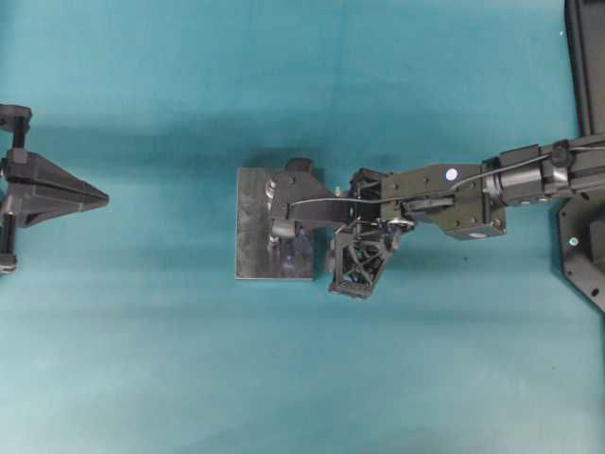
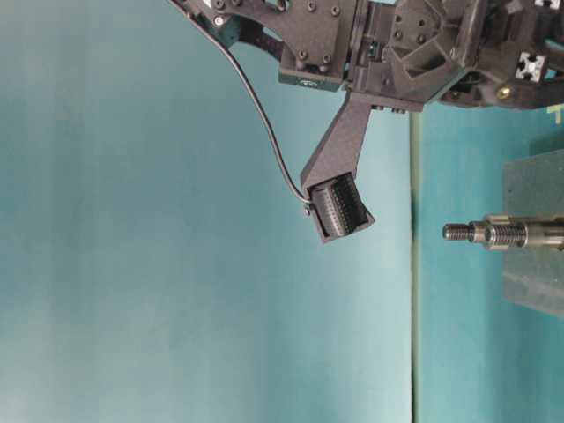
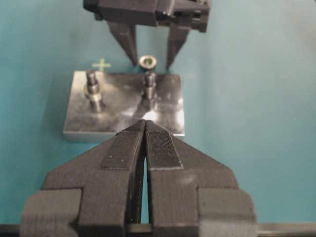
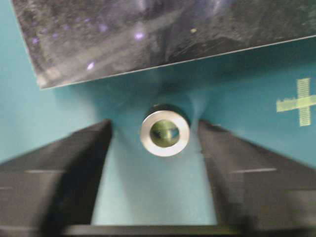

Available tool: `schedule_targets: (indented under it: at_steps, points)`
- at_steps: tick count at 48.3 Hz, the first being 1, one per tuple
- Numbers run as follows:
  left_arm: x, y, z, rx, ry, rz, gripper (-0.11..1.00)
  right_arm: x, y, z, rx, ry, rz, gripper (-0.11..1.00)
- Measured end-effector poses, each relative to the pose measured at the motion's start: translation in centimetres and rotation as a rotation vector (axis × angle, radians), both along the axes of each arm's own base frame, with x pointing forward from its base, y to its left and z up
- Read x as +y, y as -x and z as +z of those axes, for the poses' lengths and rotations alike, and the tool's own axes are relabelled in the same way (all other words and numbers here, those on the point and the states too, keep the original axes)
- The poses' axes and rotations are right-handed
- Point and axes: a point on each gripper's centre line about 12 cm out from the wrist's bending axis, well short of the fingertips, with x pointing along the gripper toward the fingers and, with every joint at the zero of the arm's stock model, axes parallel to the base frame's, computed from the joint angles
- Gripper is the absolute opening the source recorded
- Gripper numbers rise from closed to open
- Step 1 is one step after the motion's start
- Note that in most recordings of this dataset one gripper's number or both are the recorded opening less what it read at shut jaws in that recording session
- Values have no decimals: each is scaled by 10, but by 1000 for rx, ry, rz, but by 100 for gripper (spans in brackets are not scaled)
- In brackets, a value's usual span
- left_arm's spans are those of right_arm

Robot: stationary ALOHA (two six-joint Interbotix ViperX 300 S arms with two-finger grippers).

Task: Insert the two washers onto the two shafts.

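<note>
Fingers [image 4: 64, 173] of the right gripper [image 4: 155, 177] stand parted on either side of the washer [image 4: 164, 133], with a clear strip of teal showing between each finger and the ring, so nothing is grasped. In the right wrist view the washer lies flat on the tabletop [image 4: 148, 197], just off the near edge of the metal block [image 4: 148, 34], and a green cross mark [image 4: 298, 101] sits on the cloth off to one side. From the left wrist view the same washer [image 3: 147, 61] rests beyond the far edge of the block [image 3: 123, 106], between the two descending finger tips of the right gripper [image 3: 151, 54]. Two threaded shafts rise from the block: one shaft [image 3: 149, 89] near the middle, directly in line with the washer, and a second post [image 3: 93, 91] towards the block's corner. The left gripper [image 3: 144, 148] is clenched, its ribbed pads pressed together with nothing between them, and it sits well apart from the block near the tabletop's left edge in the overhead view [image 1: 90, 197].
</note>
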Motion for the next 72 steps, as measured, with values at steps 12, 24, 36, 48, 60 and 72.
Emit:
schedule_targets:
  at_steps: [12,24,36,48,60,72]
  points:
    - [0,0,0,-2,0,0,0,0,-1,0,-5,1,1,35]
    - [0,0,0,-2,0,0,0,0,4,5,38,-2,2,35]
    - [0,0,0,-2,2,0,0,-13,-4,50,46,14,-3,35]
    - [0,0,0,-2,0,0,0,-15,-32,92,-2,17,4,35]
    - [0,1,1,-6,1,0,0,-17,-60,96,-1,29,54,35]
    - [0,2,2,-14,1,0,0,-17,-79,92,20,36,97,35]
